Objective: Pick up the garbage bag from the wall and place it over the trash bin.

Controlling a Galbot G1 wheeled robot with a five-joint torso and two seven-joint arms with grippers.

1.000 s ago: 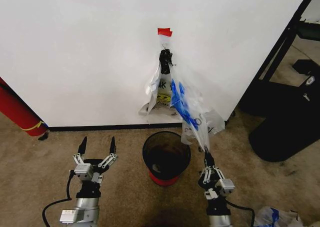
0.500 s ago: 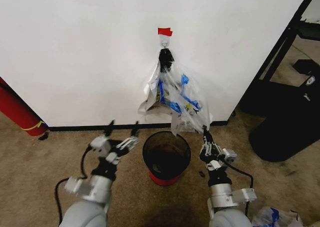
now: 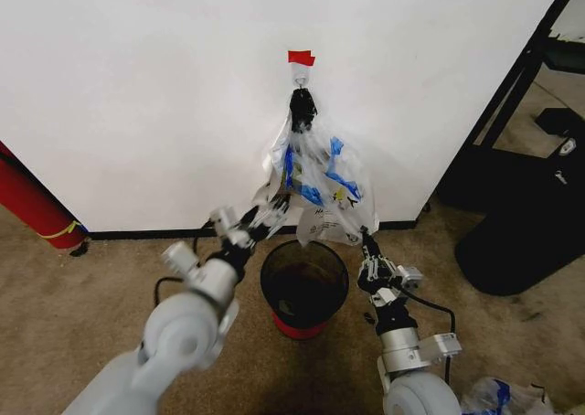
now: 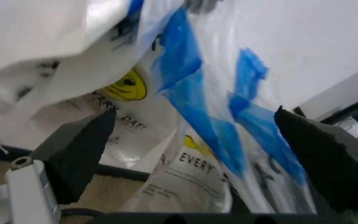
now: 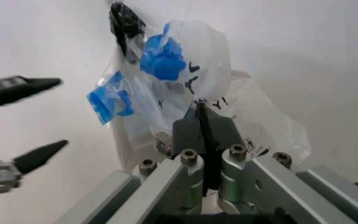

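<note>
The garbage bag is being pinched by the clenched right gripper; the left gripper, spread, is being held beside it. Thin plastic risks being torn on the hook.

Red cylinder leaned at the far left, beige carpet (worn-looking), big black rounded object stood right, crumpled plastic bag lay bottom right.
</note>
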